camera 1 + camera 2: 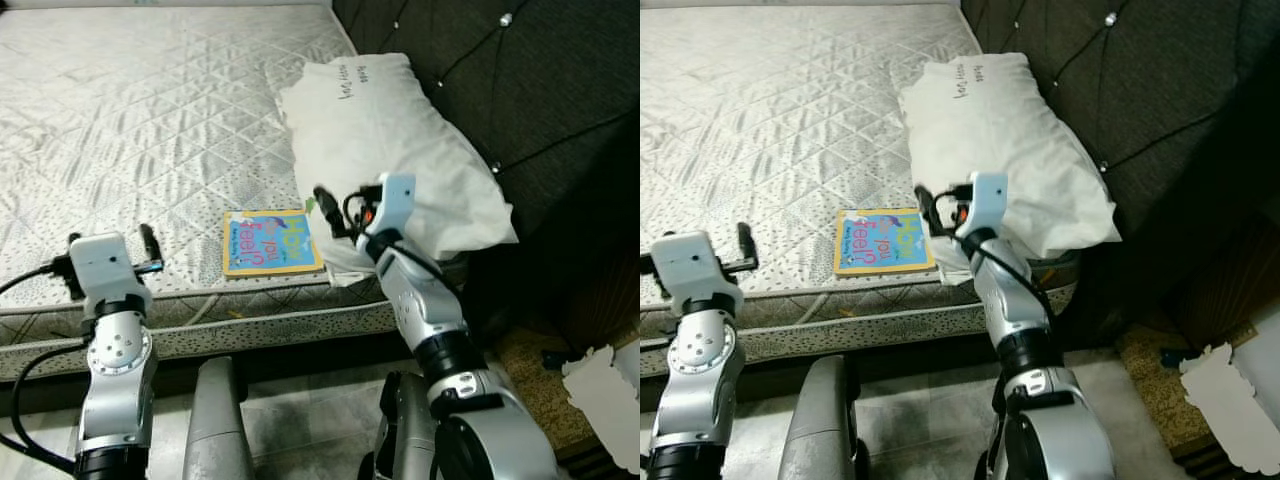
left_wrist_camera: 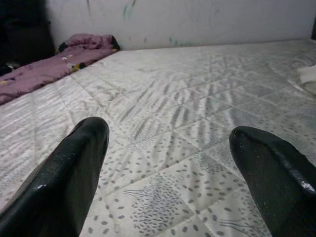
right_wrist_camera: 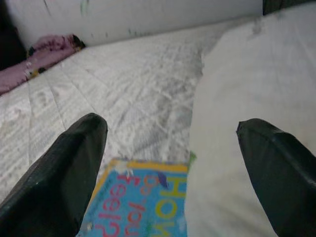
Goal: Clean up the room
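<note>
A colourful children's book (image 1: pixel 272 242) lies flat near the front edge of the grey quilted mattress (image 1: pixel 150 110). Its right edge touches a white pillow (image 1: pixel 390 150) that leans toward the headboard. My right gripper (image 1: pixel 335 213) is open and hovers just above the seam between book and pillow. The right wrist view has the book (image 3: pixel 143 207) low between the fingers and the pillow (image 3: pixel 237 98) to one side. My left gripper (image 1: pixel 110 245) is open over the mattress's front left edge, with nothing between its fingers (image 2: pixel 74 173).
A dark tufted headboard (image 1: pixel 520 90) rises at the right. A purple blanket (image 2: pixel 54 59) is bunched at the mattress's far end by the wall. On the floor to the right are a brown rug (image 1: pixel 530 385) and a white torn sheet (image 1: pixel 605 395).
</note>
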{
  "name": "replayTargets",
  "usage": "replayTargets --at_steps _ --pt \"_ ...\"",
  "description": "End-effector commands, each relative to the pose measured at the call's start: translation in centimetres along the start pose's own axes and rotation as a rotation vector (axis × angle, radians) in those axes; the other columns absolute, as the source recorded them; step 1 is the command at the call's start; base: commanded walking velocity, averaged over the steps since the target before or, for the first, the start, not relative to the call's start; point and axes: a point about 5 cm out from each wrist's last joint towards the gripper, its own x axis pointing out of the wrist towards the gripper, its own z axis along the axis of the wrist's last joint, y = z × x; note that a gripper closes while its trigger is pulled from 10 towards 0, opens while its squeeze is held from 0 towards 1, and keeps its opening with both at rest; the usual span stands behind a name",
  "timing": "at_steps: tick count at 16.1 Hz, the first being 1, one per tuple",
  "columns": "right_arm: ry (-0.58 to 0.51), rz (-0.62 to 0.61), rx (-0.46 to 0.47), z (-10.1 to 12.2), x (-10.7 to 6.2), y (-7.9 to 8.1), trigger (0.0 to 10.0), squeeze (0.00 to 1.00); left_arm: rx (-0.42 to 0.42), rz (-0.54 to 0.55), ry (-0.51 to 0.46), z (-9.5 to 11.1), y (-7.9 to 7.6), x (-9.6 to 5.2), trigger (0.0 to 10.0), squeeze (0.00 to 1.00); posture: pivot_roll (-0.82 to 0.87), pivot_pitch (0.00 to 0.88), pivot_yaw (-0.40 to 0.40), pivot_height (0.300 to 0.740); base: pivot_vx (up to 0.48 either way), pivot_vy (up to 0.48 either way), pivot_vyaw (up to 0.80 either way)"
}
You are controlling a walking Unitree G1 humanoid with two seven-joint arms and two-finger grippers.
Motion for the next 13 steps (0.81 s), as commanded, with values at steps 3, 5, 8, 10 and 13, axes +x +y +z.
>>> replayTargets --at_steps 3,5,8,10,13 --pt "-0.030 0.017 0.013 0.3 0.7 0.6 10.0 0.00 -0.003 0.013 -0.035 0.5 -0.3 -0.2 10.0 0.00 0.11 0.000 -0.052 0.599 0.000 0.000 0.00" --pt "-0.031 0.027 0.017 0.0 0.7 0.8 10.0 0.00 -0.004 0.010 -0.043 0.6 -0.5 -0.5 10.0 0.00 0.12 0.000 -0.061 0.617 0.000 0.000 0.00" --pt "-0.023 0.022 0.009 -0.6 0.5 0.7 10.0 0.00 -0.001 0.026 -0.021 -0.1 -0.1 -1.0 10.0 0.00 0.12 0.000 -0.065 0.650 0.000 0.000 0.00" --pt "-0.025 -0.005 -0.012 -0.9 0.3 0.1 10.0 0.00 0.010 0.013 -0.014 -0.6 -0.5 -1.0 10.0 0.00 0.11 0.000 -0.058 0.678 0.000 0.000 0.00" --pt "-0.031 -0.023 -0.016 -0.8 0.3 -0.1 10.0 0.00 0.010 -0.016 -0.025 -0.3 -1.3 -0.7 10.0 0.00 0.10 0.000 -0.062 0.711 0.000 0.000 0.00"
